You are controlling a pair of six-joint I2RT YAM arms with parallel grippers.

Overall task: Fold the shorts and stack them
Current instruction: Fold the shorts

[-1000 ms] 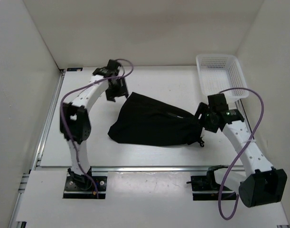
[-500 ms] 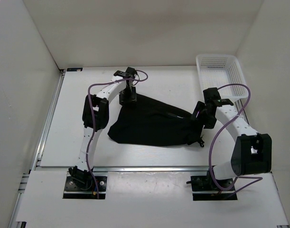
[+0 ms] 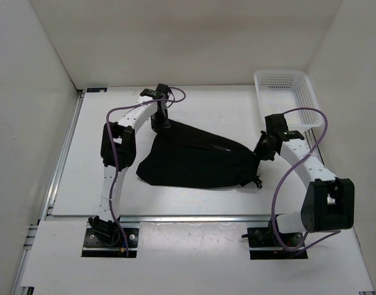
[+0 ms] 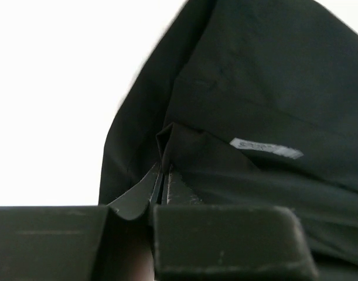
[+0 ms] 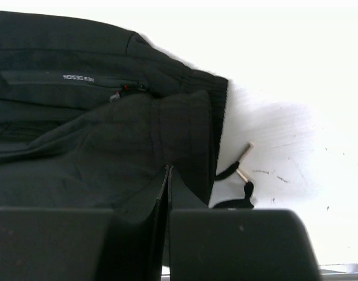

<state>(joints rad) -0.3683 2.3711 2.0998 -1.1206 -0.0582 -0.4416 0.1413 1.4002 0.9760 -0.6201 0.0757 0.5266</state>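
Overhead, the white tabletop (image 3: 206, 203) fills the floor of a white-walled enclosure, with one back wall (image 3: 188, 43) and one side wall at each edge of the frame. A metal rail (image 3: 64, 153) runs down its left edge. Two black base plates (image 3: 111, 239) sit along the bottom of the frame, one under each of the two arms. Two purple cables (image 3: 123, 114) loop along the arms, one on each.

One pair of black shorts (image 3: 194, 161) lies in the middle of the tabletop. It is spread as a rough wedge, broad at the lower left and narrowing toward the right. One white mesh basket (image 3: 280, 72) stands at the upper right, well apart from the shorts.

The left fingers (image 4: 137, 196) are nearly closed, pinching a small raised fold of the shorts at the cloth's upper left corner. One grey label (image 4: 266, 148) shows on the fabric just past them.

The right fingers (image 5: 179, 196) are pressed together with only a thin slit between them. Dark fabric bunches at their tips beside the ribbed waistband (image 5: 196, 134), at the right end of the shorts. One drawstring (image 5: 240, 174) with two pale tips lies on the bare tabletop just right of the waistband. A line of small white lettering (image 5: 78, 77) sits at the upper left of that view.
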